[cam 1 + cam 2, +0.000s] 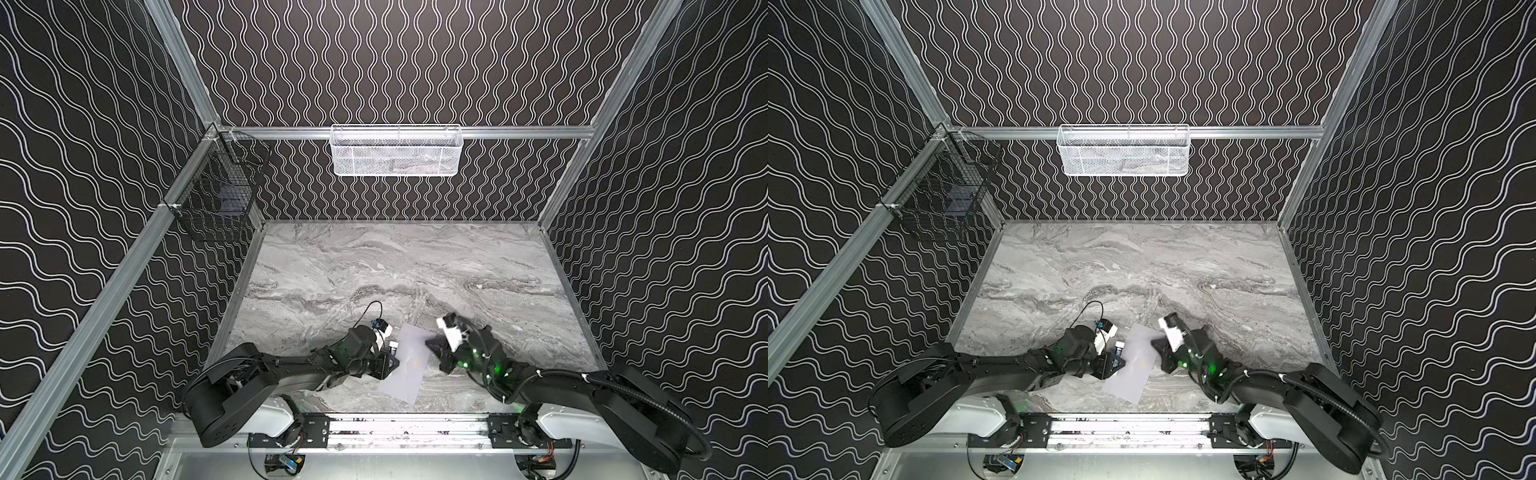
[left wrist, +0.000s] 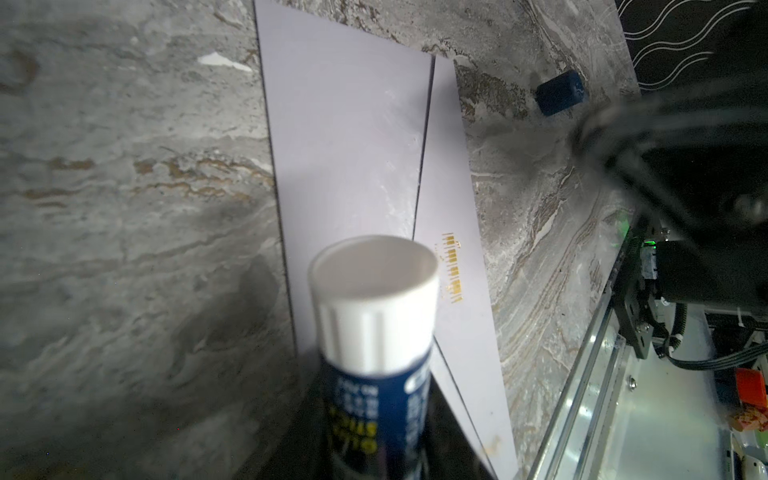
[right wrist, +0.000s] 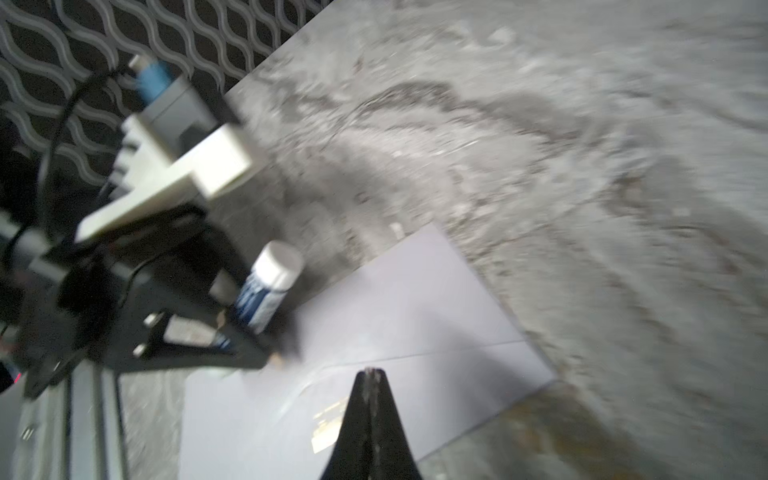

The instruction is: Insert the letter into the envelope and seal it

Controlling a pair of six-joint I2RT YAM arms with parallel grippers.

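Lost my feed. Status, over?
Left gripper shut on glue stick. Right gripper shut, empty, tip at envelope. Flap folded down; letter not visible. Blue cap lies clear.

One envelope (image 1: pixel 409 365), one glue stick (image 2: pixel 374 353), two baskets (image 1: pixel 395 151) (image 1: pixel 216 199)

The envelope (image 2: pixel 353 145) is smooth matt paper. The counter (image 1: pixel 374 266) looks like veined marble, faintly glossy. The glue stick (image 2: pixel 374 332) is shiny plastic, ribbed at its white end. The basket (image 1: pixel 395 158) is metal mesh.

Grey marble table (image 1: pixel 374 270) bears the envelope (image 1: pixel 409 365); blue cap (image 2: pixel 561 92) nearby.
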